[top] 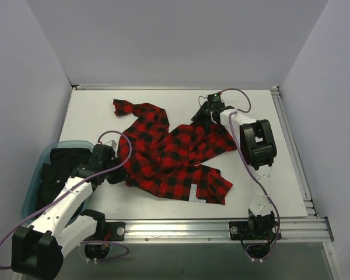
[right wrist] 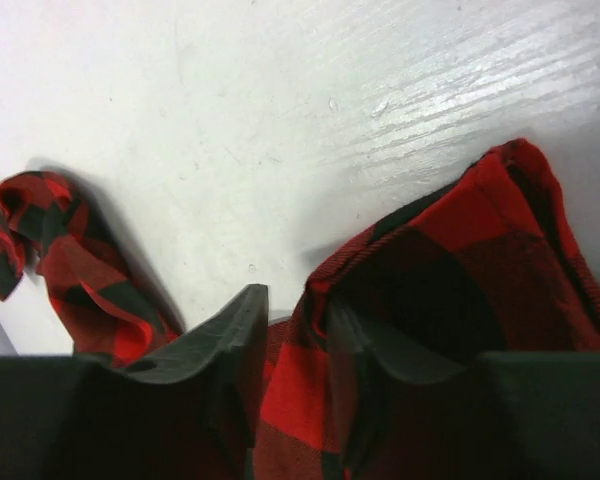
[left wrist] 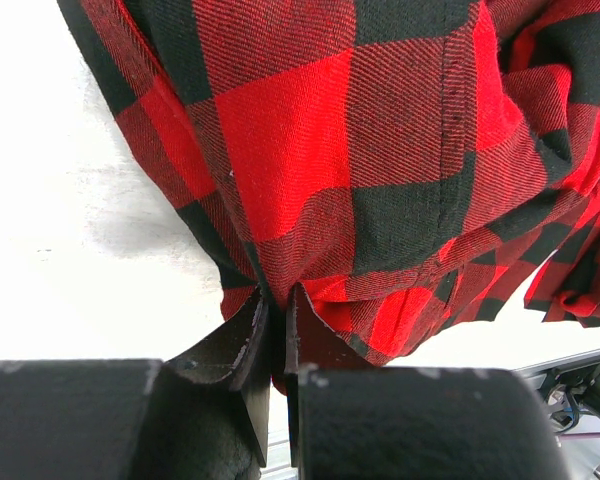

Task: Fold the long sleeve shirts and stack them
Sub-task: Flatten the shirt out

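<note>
Left gripper (left wrist: pixel 278 300): black fingers (left wrist: pixel 242 345) pressed almost together, pinching a hanging edge of the red-and-black buffalo-check flannel shirt (top: pixel 175 154); cloth raised off the surface at this hold.
Right gripper (right wrist: pixel 295 335): fingers (right wrist: pixel 235 335) part-way apart, a fold of the shirt filling the gap and touching both; nipped at the garment's far right edge.
Left arm: reaching in from the near left, wrist at the shirt's left side.
Right arm: extended up the right side, wrist bent down over the far right corner of the cloth.
Shirt position: mid-table, crumpled and unfolded, spread between the two grippers.
Sleeve (top: pixel 128 108): trailing toward the far left, lying flat on the surface, end curled.
Near hem: lower right corner lying flat, a small pale patch (top: pixel 197 199) at its edge; wording not legible.
White table top (top: pixel 93 111): bare around the garment, matte, lightly scuffed in the right wrist view.
Blue plastic bin (top: pixel 39 166): at the left table edge, beside the left arm, holding dark cloth (top: pixel 61 166); type not discernible.
</note>
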Available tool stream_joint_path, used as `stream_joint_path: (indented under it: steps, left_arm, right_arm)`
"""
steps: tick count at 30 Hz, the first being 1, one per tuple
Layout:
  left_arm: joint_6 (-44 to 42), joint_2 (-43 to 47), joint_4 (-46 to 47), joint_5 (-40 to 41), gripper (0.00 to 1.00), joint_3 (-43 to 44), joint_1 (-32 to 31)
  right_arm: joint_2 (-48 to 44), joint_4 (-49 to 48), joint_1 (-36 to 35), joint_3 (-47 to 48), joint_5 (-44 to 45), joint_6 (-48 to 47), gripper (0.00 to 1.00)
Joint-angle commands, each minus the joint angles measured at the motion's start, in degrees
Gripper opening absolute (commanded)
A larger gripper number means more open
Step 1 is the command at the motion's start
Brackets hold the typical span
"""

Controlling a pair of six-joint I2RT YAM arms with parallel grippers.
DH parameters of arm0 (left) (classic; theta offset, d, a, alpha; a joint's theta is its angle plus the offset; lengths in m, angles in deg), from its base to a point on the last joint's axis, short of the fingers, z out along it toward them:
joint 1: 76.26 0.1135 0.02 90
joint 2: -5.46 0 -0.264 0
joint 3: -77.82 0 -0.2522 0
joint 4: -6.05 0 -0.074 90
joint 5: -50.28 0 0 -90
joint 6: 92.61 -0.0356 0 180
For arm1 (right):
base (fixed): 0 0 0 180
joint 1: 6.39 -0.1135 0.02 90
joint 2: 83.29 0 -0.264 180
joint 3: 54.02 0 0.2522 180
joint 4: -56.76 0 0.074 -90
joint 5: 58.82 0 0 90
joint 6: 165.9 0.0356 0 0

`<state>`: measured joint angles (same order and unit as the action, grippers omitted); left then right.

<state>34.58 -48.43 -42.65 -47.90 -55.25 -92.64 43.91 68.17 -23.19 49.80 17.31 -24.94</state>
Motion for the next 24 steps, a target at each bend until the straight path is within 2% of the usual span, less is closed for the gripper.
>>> stream_joint_path:
  steps: [1,2,3,5,8,12,17,20,24]
  left_arm:
    - [-0.7,0.7,0.7,-1.0,0.11,-0.1,0.4]
    - [-0.7,0.8,0.7,-0.8,0.11,0.0,0.4]
    - [-0.8,0.6,0.7,-0.6,0.11,0.0,0.4]
    - [-0.8,-0.1,0.7,-0.3,0.11,0.7,0.4]
    - [-1.3,-2.2,1.5,0.4,0.09,3.5,1.2]
    - [-2.2,-6.7,2.9,0.3,0.0,11.3,3.7]
    - [-3.5,-11.7,2.5,-1.6,0.0,22.0,6.1]
    - [-4.0,-10.8,1.9,-1.5,0.0,25.5,6.5]
    - [-3.5,-7.2,-0.9,-3.4,0.0,23.3,6.7]
  right_arm:
    - [0.7,0.3,0.4,2.0,-1.0,0.3,0.24]
    - [0.7,0.4,0.4,2.0,-1.2,0.2,0.19]
    - [0.6,0.4,0.6,2.2,-1.4,-0.2,0.08]
    - [0.1,0.9,1.0,3.3,-2.0,-0.7,0.0]
    - [-2.4,2.1,2.2,6.2,-2.2,-2.5,0.0]
    - [-8.3,7.4,4.3,11.4,-2.7,-5.9,0.0]
    - [-17.9,11.8,6.2,12.3,-3.7,-9.6,0.0]
    - [-26.7,13.0,6.3,6.5,-3.4,-12.3,0.0]
    - [-42.7,13.1,6.3,-8.5,-1.3,-13.2,0.0]
